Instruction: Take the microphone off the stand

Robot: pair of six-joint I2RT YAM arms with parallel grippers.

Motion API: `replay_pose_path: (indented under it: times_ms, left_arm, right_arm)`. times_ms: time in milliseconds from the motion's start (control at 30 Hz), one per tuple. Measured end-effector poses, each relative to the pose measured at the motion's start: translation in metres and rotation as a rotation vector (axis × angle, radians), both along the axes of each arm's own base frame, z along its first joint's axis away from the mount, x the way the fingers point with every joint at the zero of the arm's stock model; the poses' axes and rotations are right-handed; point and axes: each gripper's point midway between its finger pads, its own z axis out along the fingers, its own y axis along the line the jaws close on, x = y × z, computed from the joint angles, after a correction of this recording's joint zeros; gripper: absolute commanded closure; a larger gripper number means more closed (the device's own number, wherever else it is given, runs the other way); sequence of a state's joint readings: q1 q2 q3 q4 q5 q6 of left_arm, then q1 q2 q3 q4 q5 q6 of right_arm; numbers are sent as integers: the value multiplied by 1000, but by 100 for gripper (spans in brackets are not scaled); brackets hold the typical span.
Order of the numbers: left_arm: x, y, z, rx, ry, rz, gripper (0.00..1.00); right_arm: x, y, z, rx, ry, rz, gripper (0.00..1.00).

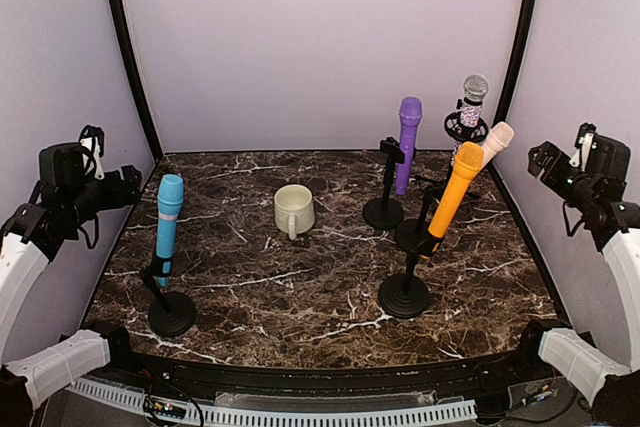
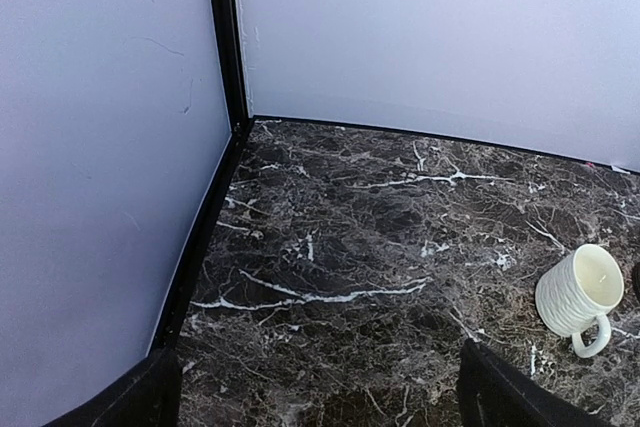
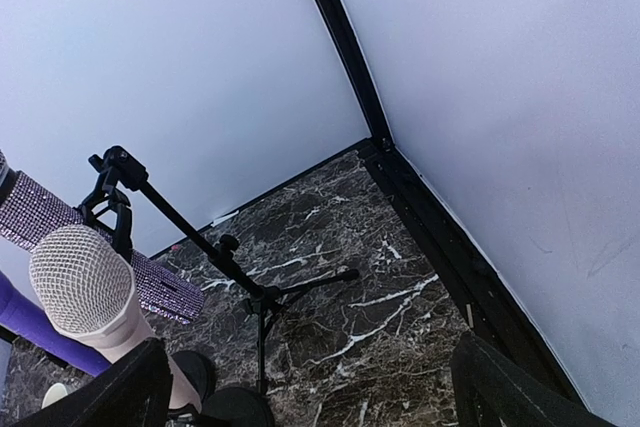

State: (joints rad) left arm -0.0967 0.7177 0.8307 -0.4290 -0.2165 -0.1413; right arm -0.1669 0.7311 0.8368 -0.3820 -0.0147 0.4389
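**mic_nerd:** Can't miss the mics here, five in all, each parked in a stand on the marble table (image 1: pixel 300 287). Starting with the blue microphone (image 1: pixel 168 222), off alone at the left, tilted in its clip above a round base (image 1: pixel 171 315).

**armwatcher:** Yep. Then four more bunched at the right: purple microphone (image 1: pixel 408 142) upright toward the back, orange microphone (image 1: pixel 455 197) leaning nearest the front, cream microphone (image 1: pixel 495 140) just behind it. Also a glittery microphone (image 1: pixel 472 102) with a silver grille, up on a tripod stand (image 3: pixel 255 292) by the back right corner. Oh, and a ribbed cream mug (image 1: pixel 294 210) mid-table, between blue and purple.

**mic_nerd:** And the pincers?

**armwatcher:** Seeing the left gripper (image 1: pixel 122 185) raised over the left edge with fingers spread wide, pinching nothing. Same deal for the right gripper (image 1: pixel 545 159), up by the right wall, spread wide and touching none of the mics.
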Motion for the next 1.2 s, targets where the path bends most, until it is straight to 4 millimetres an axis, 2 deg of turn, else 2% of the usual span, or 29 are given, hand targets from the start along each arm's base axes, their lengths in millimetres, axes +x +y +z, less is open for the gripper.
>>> replay_pose_path:
  times_ms: [400, 500, 600, 700, 800, 900, 1067, 1200]
  left_arm:
    - [-6, -5, 24, -36, 71, -13, 4]
    - [-11, -16, 40, -69, 65, -76, 5]
    - [-17, -34, 66, -111, 47, -177, 6]
    - [-26, -58, 82, -164, 43, -311, 8]
    - [-40, -82, 80, -219, 76, -452, 7]
    - [-56, -100, 75, -251, 109, -564, 8]
    - [-74, -114, 63, -256, 149, -671, 7]
    - [-81, -120, 45, -221, 192, -724, 7]
  right_arm:
    - [4, 4, 20, 6, -2, 25, 1]
    - [2, 7, 29, 1, -14, 41, 1]
    - [0, 9, 35, -5, -25, 55, 1]
    - [-2, 13, 36, -6, -27, 77, 1]
    - [-2, 18, 38, -13, -22, 107, 1]
    - [-3, 23, 48, -28, -38, 142, 1]
    - [-10, 33, 82, -55, -103, 198, 1]
    - [-16, 41, 105, -68, -158, 236, 1]
